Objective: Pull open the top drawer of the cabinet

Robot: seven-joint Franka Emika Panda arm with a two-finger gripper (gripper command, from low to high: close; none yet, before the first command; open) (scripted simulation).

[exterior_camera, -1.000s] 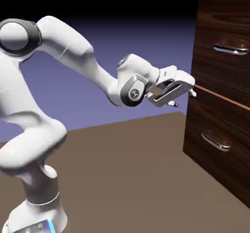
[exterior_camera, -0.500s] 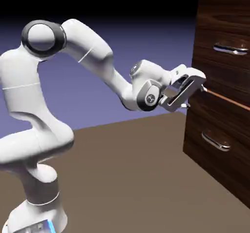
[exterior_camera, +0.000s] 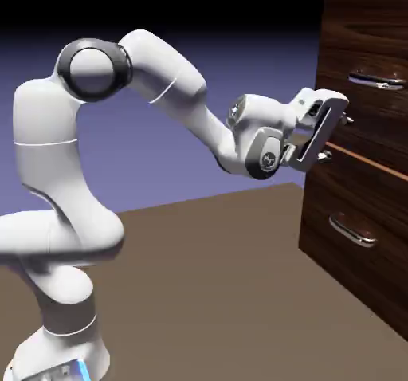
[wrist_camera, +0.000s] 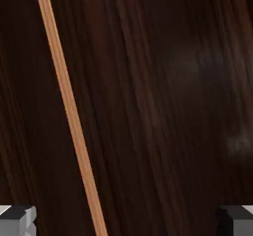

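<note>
Two jaws [exterior_camera: 335,138] stood wide, empty; aligning them with the upper handle [exterior_camera: 377,80] before closing was advisable.

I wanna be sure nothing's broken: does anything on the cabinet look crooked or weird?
No, nothing stands out. The cabinet shows no damage I can see, and its upper handle and lower handle both look whole.
</note>
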